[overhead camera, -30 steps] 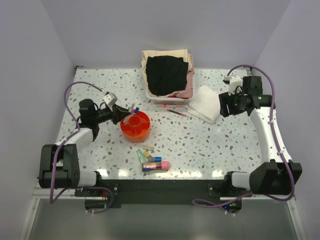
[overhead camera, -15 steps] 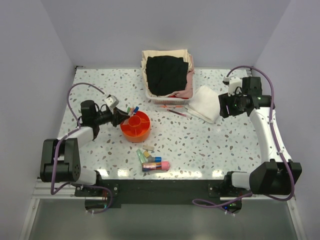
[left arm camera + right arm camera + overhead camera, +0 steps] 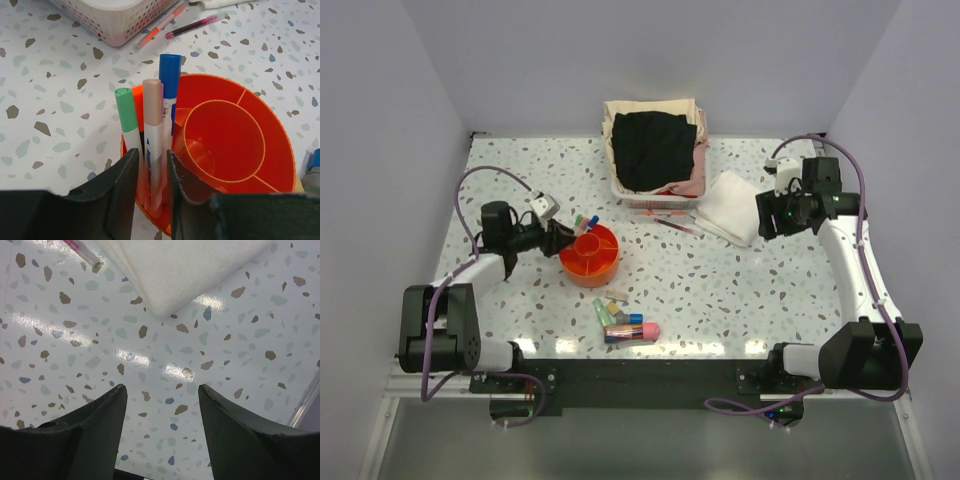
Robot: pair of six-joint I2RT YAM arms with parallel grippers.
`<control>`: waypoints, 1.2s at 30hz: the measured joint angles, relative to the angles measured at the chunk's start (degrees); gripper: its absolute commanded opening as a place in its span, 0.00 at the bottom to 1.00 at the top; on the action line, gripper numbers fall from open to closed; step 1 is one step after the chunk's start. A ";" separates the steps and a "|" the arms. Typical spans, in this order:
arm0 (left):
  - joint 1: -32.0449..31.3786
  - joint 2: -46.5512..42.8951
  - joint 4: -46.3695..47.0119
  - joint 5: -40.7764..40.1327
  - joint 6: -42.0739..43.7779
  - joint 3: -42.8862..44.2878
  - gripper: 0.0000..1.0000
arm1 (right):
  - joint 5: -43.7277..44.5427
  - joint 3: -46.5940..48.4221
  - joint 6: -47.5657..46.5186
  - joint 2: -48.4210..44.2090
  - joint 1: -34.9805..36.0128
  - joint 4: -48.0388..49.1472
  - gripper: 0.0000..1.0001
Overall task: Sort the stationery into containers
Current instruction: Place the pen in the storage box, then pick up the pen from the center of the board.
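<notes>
Pen [image 3: 151,115] upright in orange tray [image 3: 220,87] slot, between left gripper [image 3: 151,155] fingers; clamped or clear, cannot tell (placing, probably). Right gripper [image 3: 161,390] spread, idle.

The table [image 3: 740,290] has a white top with small grey, brown and blue specks, and it shines in some spots close to the near edge. At the far side, about in the middle, stands a white basket [image 3: 650,201]. Just right of it lies a folded white cloth [image 3: 732,205]. In front of the basket lie two thin pens close together, an orange pen [image 3: 160,26] and a dark red pen [image 3: 192,26]. Left of the middle stands the round orange tray [image 3: 582,275]. On the near side of the tray lies a small group of stationery [image 3: 623,322]: a pale short piece [image 3: 617,295] closest to the tray, then a green tube [image 3: 601,312] and a shiny tube with a pink end [image 3: 649,328].
</notes>
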 measured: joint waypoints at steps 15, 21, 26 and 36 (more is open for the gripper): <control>-3.23 -0.92 -4.52 2.95 -1.73 25.38 0.50 | -0.13 -3.19 0.22 -1.01 0.00 1.97 0.63; -17.53 6.19 -23.10 2.67 12.68 42.49 0.51 | -2.89 -3.08 -1.75 -1.25 1.20 2.16 0.62; -25.42 10.73 -37.31 -2.49 22.71 45.11 0.51 | -4.28 -1.88 -5.53 -2.01 6.45 2.14 0.62; -37.07 33.83 -58.21 -14.97 37.79 66.93 0.50 | -6.36 -3.54 -7.19 -5.99 6.75 4.24 0.61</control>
